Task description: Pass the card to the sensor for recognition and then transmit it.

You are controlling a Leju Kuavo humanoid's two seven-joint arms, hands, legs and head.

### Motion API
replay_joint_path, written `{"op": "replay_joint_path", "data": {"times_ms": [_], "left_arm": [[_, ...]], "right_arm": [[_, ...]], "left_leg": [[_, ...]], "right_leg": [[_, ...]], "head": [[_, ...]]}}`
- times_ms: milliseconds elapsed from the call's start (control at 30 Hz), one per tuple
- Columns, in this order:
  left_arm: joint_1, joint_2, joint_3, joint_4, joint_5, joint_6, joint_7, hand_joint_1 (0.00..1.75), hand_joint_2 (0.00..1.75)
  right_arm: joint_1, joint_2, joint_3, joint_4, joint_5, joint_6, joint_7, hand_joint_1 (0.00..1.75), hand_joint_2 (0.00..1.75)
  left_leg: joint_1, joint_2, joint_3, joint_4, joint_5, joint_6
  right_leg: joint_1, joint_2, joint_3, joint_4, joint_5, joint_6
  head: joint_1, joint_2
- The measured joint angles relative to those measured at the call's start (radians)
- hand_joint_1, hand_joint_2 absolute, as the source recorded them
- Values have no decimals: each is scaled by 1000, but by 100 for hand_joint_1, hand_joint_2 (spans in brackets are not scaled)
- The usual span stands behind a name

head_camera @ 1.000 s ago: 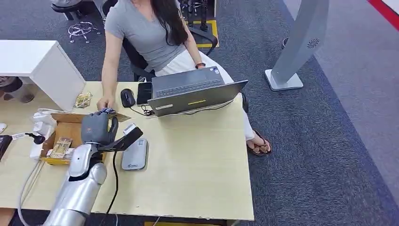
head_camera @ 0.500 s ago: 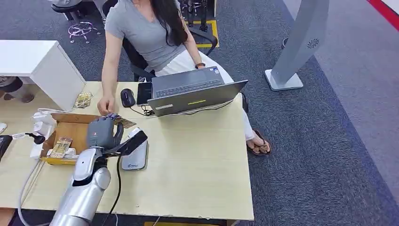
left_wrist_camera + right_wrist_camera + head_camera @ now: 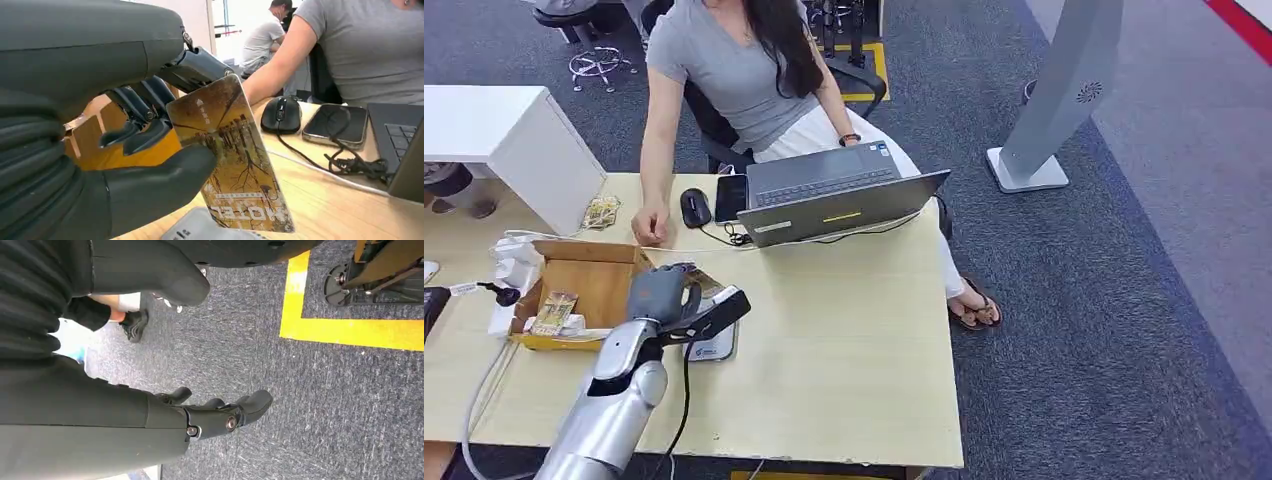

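Note:
My left hand [image 3: 662, 293] hovers over the far end of the grey card sensor [image 3: 714, 349] on the wooden table. It pinches a brown hotel card [image 3: 227, 160] between thumb and fingers, the card's lower edge close above the sensor's top [image 3: 192, 231]. In the head view the card [image 3: 704, 281] pokes out past the fingers. My right hand [image 3: 215, 415] hangs over the carpet floor, holding nothing, fingers loosely extended.
A person sits at the table's far side, one hand [image 3: 650, 224] resting near a mouse [image 3: 694, 207], phone [image 3: 730, 197] and open laptop [image 3: 834, 200]. An open cardboard box [image 3: 584, 285] with packets lies left of my hand. A white cabinet [image 3: 509, 140] stands far left.
My left hand has carried the card away from the person's hand, back toward me and to the right, until it is over the sensor. The person's hand let go and stays on the table.

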Motion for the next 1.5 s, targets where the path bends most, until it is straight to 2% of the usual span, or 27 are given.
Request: {"op": "replay_joint_path", "data": {"times_ms": [133, 267, 367, 667, 1000, 1067, 1267, 1500], "left_arm": [[-6, 0, 0, 9, -1, -10, 5, 175, 175], [-36, 3, -6, 40, -14, -79, 55, 175, 175], [-64, 8, -17, 80, -16, -100, 67, 175, 175], [-115, 12, -34, 161, -20, -132, 74, 175, 175], [-139, 29, -46, 175, 10, -140, 73, 175, 175], [-139, 29, -47, 175, 21, -112, 71, 175, 175], [-132, 30, -46, 94, 11, 78, 71, 175, 175], [-188, 61, -23, 13, -14, 195, 48, 175, 175]], "right_arm": [[0, 0, -3, 0, 0, 0, 0, 0, 175], [0, 0, -8, 0, 8, 0, 1, 0, 175], [-1, 0, -13, 0, 11, 0, 1, 0, 175], [-1, 0, -20, 0, 17, 0, 1, 0, 175], [-1, 0, -32, 0, 19, 0, 0, 0, 175], [-1, 0, -36, 0, 21, 1, 0, 0, 175], [0, 0, -45, 0, 39, 1, -5, 0, 175], [-1, 0, -45, 0, 64, 2, -6, 0, 175]], "left_leg": [[0, 0, 0, 0, 0, 0], [0, -1, 0, 0, 0, 0], [0, -1, 1, 0, 0, 0], [0, -1, 2, 0, 1, 0], [0, -1, 2, 0, 1, 0], [0, -1, 2, 0, 2, 0], [0, -2, 1, 0, 2, 1], [0, -3, 0, 0, 2, 0]], "right_leg": [[0, 0, 0, 0, 0, 0], [0, -1, 1, 0, 0, 0], [0, -1, 2, 0, 0, 0], [0, -1, 3, 0, 1, 1], [0, -1, 3, 0, 1, 1], [0, -1, 3, 0, 1, 1], [0, -2, 2, 0, 2, 2], [0, -2, 2, 0, 2, 2]], "head": [[0, 0], [0, 0], [0, 0], [0, 0], [0, 0], [0, 0], [0, 0], [0, 0]]}}
